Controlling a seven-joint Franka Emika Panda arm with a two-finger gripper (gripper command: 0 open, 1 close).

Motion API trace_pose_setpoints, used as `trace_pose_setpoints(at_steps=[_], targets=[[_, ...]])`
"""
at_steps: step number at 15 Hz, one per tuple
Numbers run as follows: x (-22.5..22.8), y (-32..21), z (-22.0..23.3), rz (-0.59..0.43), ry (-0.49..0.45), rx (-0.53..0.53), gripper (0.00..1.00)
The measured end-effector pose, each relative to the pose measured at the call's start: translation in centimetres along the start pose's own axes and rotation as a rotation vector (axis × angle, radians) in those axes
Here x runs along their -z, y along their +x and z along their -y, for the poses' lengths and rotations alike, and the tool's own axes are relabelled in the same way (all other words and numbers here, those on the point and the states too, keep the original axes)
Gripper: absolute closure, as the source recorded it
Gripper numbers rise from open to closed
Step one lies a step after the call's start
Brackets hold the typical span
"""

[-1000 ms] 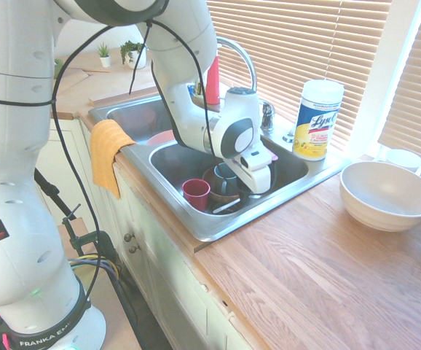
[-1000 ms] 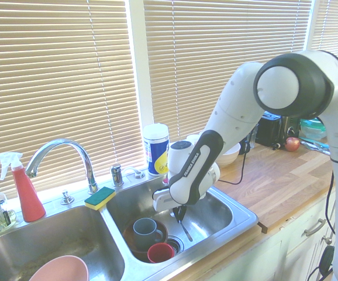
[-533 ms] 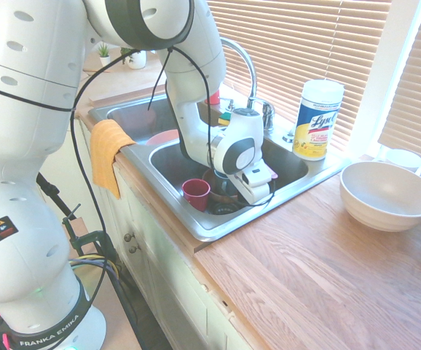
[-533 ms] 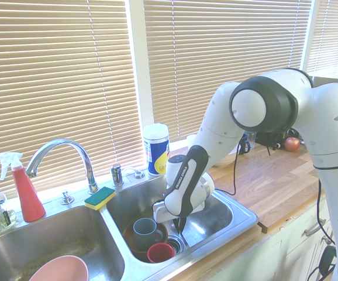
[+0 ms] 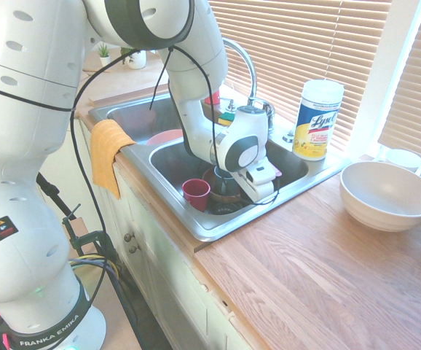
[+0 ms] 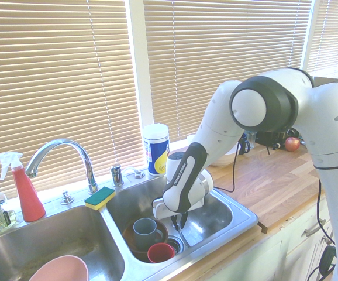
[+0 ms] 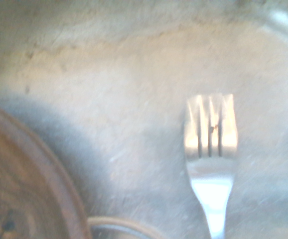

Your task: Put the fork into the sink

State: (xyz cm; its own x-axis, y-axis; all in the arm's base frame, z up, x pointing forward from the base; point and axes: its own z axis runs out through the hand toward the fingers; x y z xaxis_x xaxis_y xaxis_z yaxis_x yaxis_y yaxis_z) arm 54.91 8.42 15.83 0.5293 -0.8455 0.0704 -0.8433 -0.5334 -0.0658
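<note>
The sink (image 5: 218, 227) is a steel double basin, and its rim (image 6: 242, 215) meets a wooden counter. My gripper (image 6: 177, 223) hangs low inside the right basin, just above the floor and beside the drain; its dark fingers stand close together. In the first exterior view the white hand covers most of the gripper (image 5: 256, 195). The fork (image 7: 210, 149) shows in the wrist view, tines out over the basin floor and handle running off the picture's edge. It is a thin stick below the fingers in the second exterior view, and can't be made out in the first.
A red cup (image 6: 160, 253) and a grey mug (image 6: 145, 229) on a brown plate (image 6: 133, 241) sit beside the gripper. A pink bowl (image 6: 58, 269) lies in the left basin. The faucet (image 6: 64, 147), sponge (image 6: 100, 198), wipes canister (image 5: 318, 120) and white bowl (image 5: 389, 195) ring the sink.
The arm came down into the right basin, carrying the fork toward the floor. In the last half second the hand rose slightly and shifted a little toward the window.
</note>
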Motion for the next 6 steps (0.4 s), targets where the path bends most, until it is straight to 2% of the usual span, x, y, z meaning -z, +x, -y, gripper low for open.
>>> trace_pose_setpoints(at_steps=[3, 6], targets=[[2.7, 0.7, 0.6, -0.017, 0.025, 0.003, 0.00], [8.4, 0.8, 1.2, -0.044, 0.060, 0.031, 0.00]])
